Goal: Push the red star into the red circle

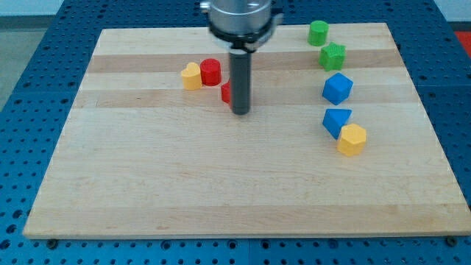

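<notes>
My tip [241, 112] sits just right of red star [226, 92], mostly hidden behind rod. Red circle [211, 71] close, up-left, touching yellow heart [191, 76]. No fingers on rig.

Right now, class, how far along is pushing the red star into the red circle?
Done: my tip has reached the red star, which sits just at the rod's left, mostly hidden behind it. In hand: closing the small gap up-left to the red circle, beside the yellow heart. Left: star and circle do not yet touch.

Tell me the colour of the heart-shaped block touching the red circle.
Yellow: the heart block beside the red circle, in the camera view.
</notes>
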`<state>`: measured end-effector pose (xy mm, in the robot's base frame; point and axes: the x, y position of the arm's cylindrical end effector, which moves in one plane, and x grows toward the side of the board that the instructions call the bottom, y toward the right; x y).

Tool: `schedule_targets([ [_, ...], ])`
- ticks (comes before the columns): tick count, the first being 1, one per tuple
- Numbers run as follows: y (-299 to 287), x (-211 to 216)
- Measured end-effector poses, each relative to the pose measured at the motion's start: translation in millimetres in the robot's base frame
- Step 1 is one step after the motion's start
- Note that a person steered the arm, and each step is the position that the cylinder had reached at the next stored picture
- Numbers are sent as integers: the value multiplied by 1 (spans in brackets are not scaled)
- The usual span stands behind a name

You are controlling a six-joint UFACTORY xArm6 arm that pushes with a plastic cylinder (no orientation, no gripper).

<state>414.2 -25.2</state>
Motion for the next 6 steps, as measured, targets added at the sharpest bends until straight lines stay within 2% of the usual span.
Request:
schedule_targets([
  [2, -19, -11],
  [3, 15, 22],
  [4, 36, 6],
  [5, 29, -18],
  [6, 9, -23],
])
